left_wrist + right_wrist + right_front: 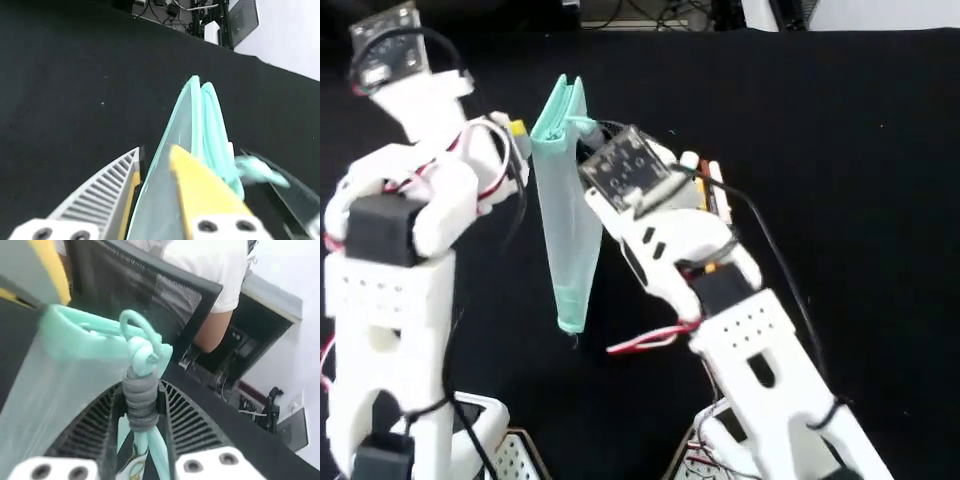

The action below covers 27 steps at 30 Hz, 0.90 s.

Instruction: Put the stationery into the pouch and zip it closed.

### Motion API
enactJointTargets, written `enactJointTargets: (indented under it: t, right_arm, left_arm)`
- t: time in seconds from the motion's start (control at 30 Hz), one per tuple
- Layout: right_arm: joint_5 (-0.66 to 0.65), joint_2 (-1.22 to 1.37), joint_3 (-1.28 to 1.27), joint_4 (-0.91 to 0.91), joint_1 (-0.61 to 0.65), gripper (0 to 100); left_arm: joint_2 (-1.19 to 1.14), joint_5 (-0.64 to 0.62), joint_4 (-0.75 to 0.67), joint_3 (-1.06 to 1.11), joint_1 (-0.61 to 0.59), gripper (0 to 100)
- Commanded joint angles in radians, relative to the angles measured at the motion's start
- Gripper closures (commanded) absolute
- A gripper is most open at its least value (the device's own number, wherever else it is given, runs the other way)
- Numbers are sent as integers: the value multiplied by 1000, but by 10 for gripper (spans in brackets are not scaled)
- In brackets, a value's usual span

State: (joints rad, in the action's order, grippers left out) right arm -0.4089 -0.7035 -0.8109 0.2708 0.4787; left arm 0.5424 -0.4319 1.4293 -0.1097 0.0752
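Left claw [155, 150] open at pouch [568, 230] edge; right claw [141, 390] pinches zipper pull [140, 347], pouch's 12 o'clock end, for closing.

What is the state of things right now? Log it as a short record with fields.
pouch: mint green, held on end over the black table
left claw: open at the pouch's side
right claw: shut on the zip pull
zip: open or closed, cannot tell
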Motion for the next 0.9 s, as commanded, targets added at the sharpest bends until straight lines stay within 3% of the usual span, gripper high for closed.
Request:
enactJointTargets:
  t: [0.0,0.17,0.3,0.57,0.73,0.87]
  right_arm:
    - [9,74,91,-34,-17,986]
    - [9,122,139,-34,-18,986]
    - [11,124,176,-26,-18,986]
    - [5,124,180,17,-18,986]
    - [3,122,180,75,-31,986]
    - [3,90,171,124,-100,986]
  left_arm:
    - [98,6,44,-77,10,767]
    - [201,6,137,-65,19,758]
    - [207,11,120,59,19,758]
    - [216,12,-141,423,93,756]
    - [218,17,-296,591,81,754]
    - [218,71,-339,648,1,755]
